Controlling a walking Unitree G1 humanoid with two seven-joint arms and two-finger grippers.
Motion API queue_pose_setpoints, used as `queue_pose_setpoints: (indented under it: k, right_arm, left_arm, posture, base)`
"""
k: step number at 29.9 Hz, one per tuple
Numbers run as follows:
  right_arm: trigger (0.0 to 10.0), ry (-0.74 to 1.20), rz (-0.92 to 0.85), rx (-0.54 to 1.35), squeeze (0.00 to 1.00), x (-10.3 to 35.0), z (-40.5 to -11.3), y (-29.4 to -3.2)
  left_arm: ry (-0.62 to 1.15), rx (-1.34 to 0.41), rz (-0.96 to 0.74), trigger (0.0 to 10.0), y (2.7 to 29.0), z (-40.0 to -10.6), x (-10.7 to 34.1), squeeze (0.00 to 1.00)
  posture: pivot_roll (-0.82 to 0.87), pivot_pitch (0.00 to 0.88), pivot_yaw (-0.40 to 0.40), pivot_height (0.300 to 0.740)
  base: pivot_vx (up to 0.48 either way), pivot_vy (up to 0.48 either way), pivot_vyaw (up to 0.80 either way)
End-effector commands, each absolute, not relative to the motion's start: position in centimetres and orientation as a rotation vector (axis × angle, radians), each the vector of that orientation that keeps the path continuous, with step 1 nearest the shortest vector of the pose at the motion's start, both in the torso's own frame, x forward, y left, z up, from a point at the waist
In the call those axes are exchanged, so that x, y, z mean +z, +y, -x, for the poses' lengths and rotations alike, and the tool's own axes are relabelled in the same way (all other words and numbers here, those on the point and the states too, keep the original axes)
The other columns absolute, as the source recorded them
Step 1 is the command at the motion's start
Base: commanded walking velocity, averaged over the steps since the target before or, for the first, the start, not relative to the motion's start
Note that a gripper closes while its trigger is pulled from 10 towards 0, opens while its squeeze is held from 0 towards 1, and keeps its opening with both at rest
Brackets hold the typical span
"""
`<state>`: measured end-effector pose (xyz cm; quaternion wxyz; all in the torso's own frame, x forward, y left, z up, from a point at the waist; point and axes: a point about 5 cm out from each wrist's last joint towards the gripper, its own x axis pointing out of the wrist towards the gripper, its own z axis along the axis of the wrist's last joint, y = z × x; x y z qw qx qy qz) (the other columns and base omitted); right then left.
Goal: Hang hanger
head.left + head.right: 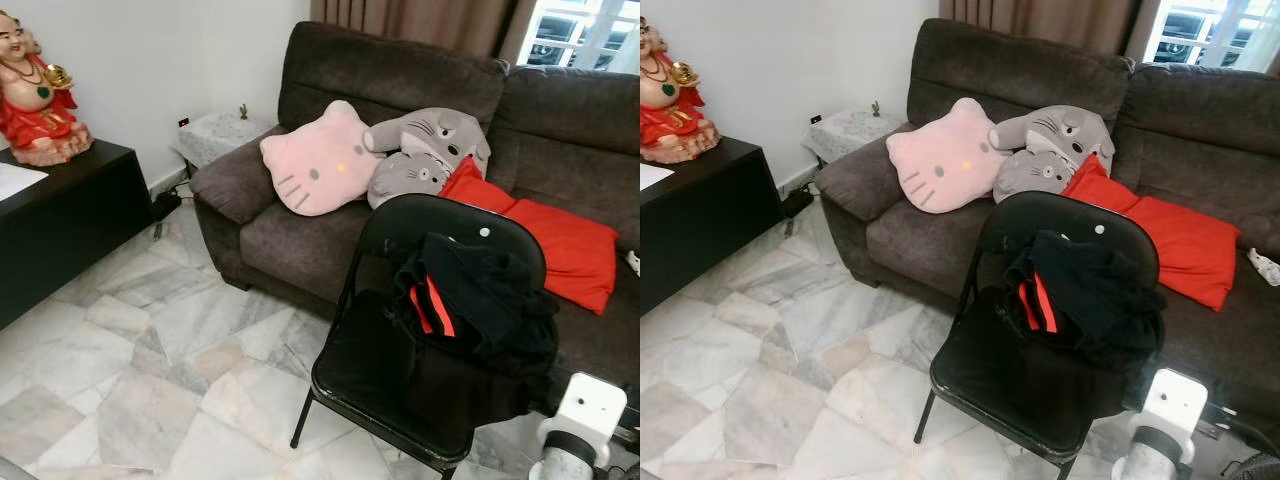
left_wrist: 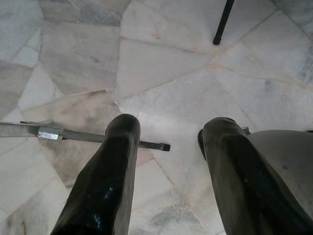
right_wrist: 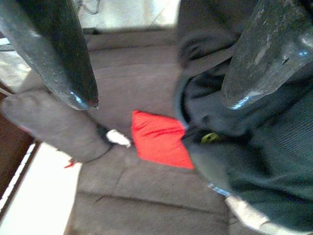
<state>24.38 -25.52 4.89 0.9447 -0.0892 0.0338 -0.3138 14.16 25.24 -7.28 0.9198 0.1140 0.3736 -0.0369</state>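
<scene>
The left gripper [image 2: 171, 125] hangs over the marble floor [image 1: 150, 350] with its 2 black fingers spread apart and nothing between them. A thin grey metal bar [image 2: 83, 135] crosses behind 1 fingertip; I cannot tell whether it is part of the hanger or whether it touches the finger. The right gripper [image 3: 160, 100] is likewise released, its 2 fingers wide apart and empty, pointing at the sofa and the dark clothing. From the left, a red-robed figurine [image 1: 35, 95] stands on a black cabinet [image 1: 70, 215], with a white sheet [image 1: 15, 180] beside it. Next is a small marble-topped side table [image 1: 220, 132] against the wall, then the dark brown sofa [image 1: 390, 75]. On its seat lie a pink cat-face cushion [image 1: 318, 160] and 2 grey character cushions [image 1: 425, 150], touching one another. In front of the sofa stands a black folding chair [image 1: 365, 375] with a black garment with red stripes [image 1: 470, 300] heaped on it. A red cushion [image 1: 565, 245] lies further right, and the silver right arm [image 1: 585, 420] shows at the lower corner.
</scene>
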Motion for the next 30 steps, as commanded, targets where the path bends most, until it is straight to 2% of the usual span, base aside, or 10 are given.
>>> queue_pose_setpoints:
  k: [1,30]
  right_arm:
    - [10.0,0.087,0.166,-0.607,0.0,4.8,-25.0,-25.1]
    - [10.0,0.131,0.19,-0.398,0.0,4.2,-28.1,-23.1]
  left_arm:
    - [0.793,-0.073,-0.227,10.0,25.1,-13.8,-7.6,0.0]
    - [0.794,-0.069,-0.22,10.0,24.8,-13.9,-7.7,0.0]
  posture:
    - [0.02,0.0,-0.013,0.74]
    - [0.03,0.0,-0.014,0.74]
  base:
    - [0.0,0.0,0.0]
    - [0.0,0.0,0.0]
